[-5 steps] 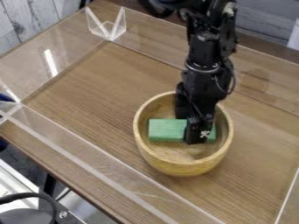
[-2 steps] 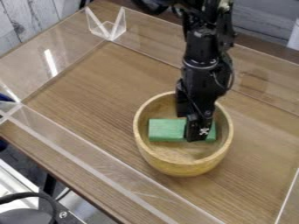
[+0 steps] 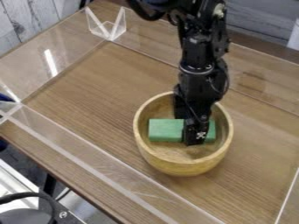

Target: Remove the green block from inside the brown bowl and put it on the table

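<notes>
The green block (image 3: 165, 131) lies flat inside the brown bowl (image 3: 183, 156), across the bowl's middle. The bowl stands on the table (image 3: 105, 87) near the front middle. My black gripper (image 3: 194, 133) reaches straight down into the bowl, over the right part of the block. Its fingers look spread, and nothing is lifted. The right end of the block is partly hidden behind the fingers.
Low clear acrylic walls (image 3: 70, 166) edge the tabletop on the left and front. A clear acrylic corner piece (image 3: 107, 26) stands at the back left. Bare wood-grain surface lies left of and behind the bowl.
The arm's upper links have shifted slightly left and the gripper has settled a touch lower in the bowl. The block and bowl have not moved.
</notes>
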Controlling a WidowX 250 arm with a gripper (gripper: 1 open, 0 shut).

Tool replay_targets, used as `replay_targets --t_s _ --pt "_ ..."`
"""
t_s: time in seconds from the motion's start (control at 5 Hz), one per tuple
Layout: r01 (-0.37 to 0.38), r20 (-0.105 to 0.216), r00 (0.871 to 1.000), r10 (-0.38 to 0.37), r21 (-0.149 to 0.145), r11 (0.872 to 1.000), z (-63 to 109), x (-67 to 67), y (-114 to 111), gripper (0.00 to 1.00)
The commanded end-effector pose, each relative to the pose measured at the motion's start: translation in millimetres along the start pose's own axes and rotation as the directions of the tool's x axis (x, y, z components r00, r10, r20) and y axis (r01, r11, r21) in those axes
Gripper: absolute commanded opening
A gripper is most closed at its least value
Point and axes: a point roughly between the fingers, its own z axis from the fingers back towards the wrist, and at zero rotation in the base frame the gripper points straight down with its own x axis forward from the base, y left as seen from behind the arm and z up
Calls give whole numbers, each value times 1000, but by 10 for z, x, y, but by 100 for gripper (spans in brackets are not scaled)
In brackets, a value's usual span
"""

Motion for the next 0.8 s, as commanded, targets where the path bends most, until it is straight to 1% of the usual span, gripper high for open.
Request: replay_targets --t_s 0.0,0.2,0.6 --pt "-9 26 1000 9 12 1000 60 23 61 100" --pt "-9 23 1000 9 1 1000 28 20 67 100" --pt "-18 19 1000 18 -11 1000 -9 -7 63 100"
